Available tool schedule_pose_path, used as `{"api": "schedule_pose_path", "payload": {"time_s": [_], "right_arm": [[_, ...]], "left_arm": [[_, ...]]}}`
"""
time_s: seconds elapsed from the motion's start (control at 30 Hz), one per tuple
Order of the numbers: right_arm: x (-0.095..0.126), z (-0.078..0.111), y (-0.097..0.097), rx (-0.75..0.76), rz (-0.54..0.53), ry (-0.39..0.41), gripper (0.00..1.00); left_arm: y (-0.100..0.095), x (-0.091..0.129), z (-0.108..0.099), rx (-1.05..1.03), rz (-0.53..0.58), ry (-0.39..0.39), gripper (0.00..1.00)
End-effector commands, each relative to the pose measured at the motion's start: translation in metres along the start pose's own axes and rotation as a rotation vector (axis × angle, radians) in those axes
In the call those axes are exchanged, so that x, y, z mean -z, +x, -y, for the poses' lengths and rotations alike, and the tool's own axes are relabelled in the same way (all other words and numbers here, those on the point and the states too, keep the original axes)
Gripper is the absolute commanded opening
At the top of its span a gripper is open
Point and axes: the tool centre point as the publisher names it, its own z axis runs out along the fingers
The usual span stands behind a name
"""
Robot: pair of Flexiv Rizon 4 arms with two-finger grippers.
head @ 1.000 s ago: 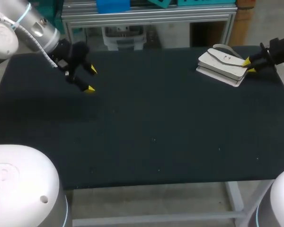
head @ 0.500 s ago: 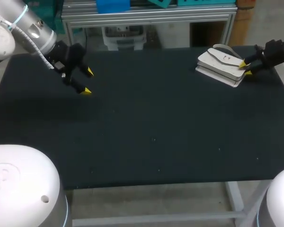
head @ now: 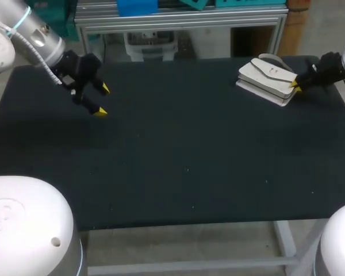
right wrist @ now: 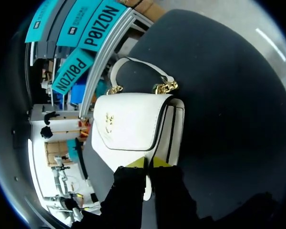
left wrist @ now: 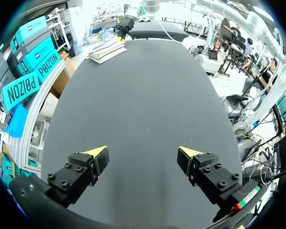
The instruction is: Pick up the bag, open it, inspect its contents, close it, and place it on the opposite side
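- Bag (head: pixel 267 79) is lying flat at the bench's (head: pixel 178 149) far right corner, with the right pincer (head: pixel 295 86) clenching the bag's edge nearest it, tips almost meeting.
- Left pincer (head: pixel 102 99) is hovering spread wide, well apart from the bag.
- Right fingers (right wrist: pixel 128 186) are hiding the pinched edge.

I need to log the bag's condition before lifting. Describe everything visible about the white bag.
The bag is a small white handbag, leather-like, with a dark-edged front flap, a gold clasp and a short handle on gold chain links. Flap closed, it lies flat at the table's far right corner. The right gripper pinches its edge opposite the handle; nothing else touches it.
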Motion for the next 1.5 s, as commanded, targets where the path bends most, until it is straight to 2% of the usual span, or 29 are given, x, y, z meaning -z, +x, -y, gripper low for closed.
{"api": "schedule_pose_path", "payload": {"time_s": [0.03,0.17,0.3,0.47,0.53,0.67,1.03,1.2,1.5], "right_arm": [[-0.005,0.005,0.001,0.023,-0.025,-0.03,0.0],[-0.006,0.012,0.006,0.072,-0.095,0.04,0.0],[-0.007,0.026,0.012,0.128,-0.202,0.151,0.0],[-0.009,0.042,0.016,0.193,-0.249,0.276,0.0],[-0.008,0.046,0.016,0.202,-0.266,0.3,0.0],[-0.006,0.055,0.021,0.255,-0.328,0.41,0.0],[-0.014,0.086,0.028,0.38,-0.294,0.712,0.0],[-0.014,0.104,0.029,0.379,-0.256,0.798,0.0],[-0.014,0.104,0.029,0.379,-0.256,0.798,0.0]], "left_arm": [[0.001,0.002,-0.002,0.005,0.003,0.004,1.0],[0.001,0.002,-0.002,0.007,0.004,0.005,1.0],[0.0,0.003,0.001,0.003,0.006,0.012,1.0],[0.003,0.002,0.007,-0.007,0.005,0.017,1.0],[0.003,0.002,0.008,-0.011,0.004,0.017,1.0],[0.005,0.002,0.013,-0.019,0.003,0.02,1.0],[0.012,0.0,0.018,-0.058,-0.014,0.013,1.0],[0.011,-0.002,0.019,-0.064,-0.043,0.016,1.0],[0.011,-0.002,0.019,-0.064,-0.043,0.016,1.0]]}}
